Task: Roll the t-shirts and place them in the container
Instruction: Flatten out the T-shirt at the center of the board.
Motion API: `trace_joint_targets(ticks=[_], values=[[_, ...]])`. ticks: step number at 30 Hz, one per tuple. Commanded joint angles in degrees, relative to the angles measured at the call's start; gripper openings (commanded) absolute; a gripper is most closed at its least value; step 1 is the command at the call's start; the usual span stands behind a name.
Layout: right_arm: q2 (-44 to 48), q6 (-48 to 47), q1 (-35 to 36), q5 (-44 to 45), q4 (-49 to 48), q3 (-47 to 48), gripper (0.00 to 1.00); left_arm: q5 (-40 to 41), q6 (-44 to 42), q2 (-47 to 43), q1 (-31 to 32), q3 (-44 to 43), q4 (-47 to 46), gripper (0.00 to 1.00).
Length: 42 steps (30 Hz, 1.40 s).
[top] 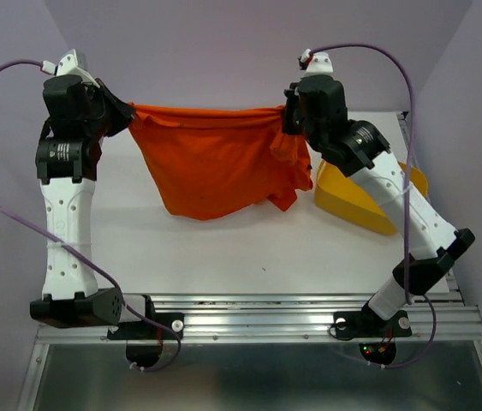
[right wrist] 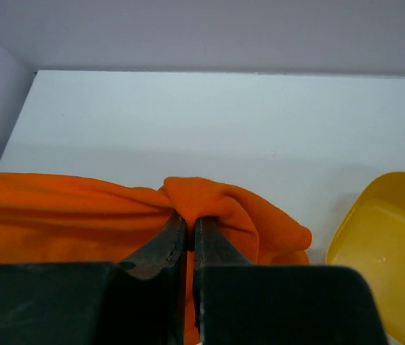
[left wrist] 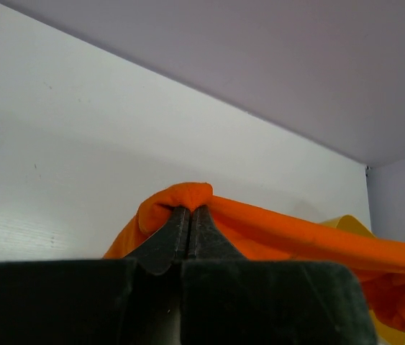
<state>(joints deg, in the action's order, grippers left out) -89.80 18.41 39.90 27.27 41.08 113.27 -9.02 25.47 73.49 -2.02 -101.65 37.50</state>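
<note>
White table (top: 241, 248), lilac walls (top: 223, 43), and the orange-red t-shirt (top: 211, 163) is up in the air, strung out wide to the left of the yellow tub (top: 352, 201)! Left gripper (left wrist: 190, 215) is pinched tight on the top corner farthest from the tub. Right gripper (right wrist: 190, 228) is clamped on the corner nearest it. The fabric sags between them, its lower folds drooping toward the table.
</note>
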Motion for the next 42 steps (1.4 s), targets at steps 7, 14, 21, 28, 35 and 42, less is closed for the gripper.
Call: trace_joint_targets(ticks=[7, 14, 21, 28, 35, 42], values=[[-12.94, -11.03, -2.81, 1.22, -9.70, 19.69, 0.01, -4.69, 1.94, 16.58, -2.28, -20.33, -6.29, 0.00], [-10.58, -11.65, -2.81, -3.00, -10.76, 17.90, 0.01, -6.28, 1.69, 15.28, -4.39, -20.54, -8.48, 0.00], [2.95, -4.02, -2.81, -10.56, -13.22, -12.04, 0.01, -4.08, 0.45, -0.34, -5.62, 13.93, -14.55, 0.00], [13.59, 6.01, -2.81, -24.44, -12.34, -39.23, 0.48, -2.23, 2.38, -9.24, -6.15, 45.52, -14.38, 0.86], [13.95, 9.27, -2.19, -20.60, -6.19, -44.10, 0.70, 2.77, 3.97, -7.14, -6.15, 48.12, -12.10, 0.82], [11.15, 12.87, -2.19, -21.55, -5.75, -46.47, 0.70, 4.36, 5.63, -6.43, -5.80, 52.77, -11.57, 0.66]])
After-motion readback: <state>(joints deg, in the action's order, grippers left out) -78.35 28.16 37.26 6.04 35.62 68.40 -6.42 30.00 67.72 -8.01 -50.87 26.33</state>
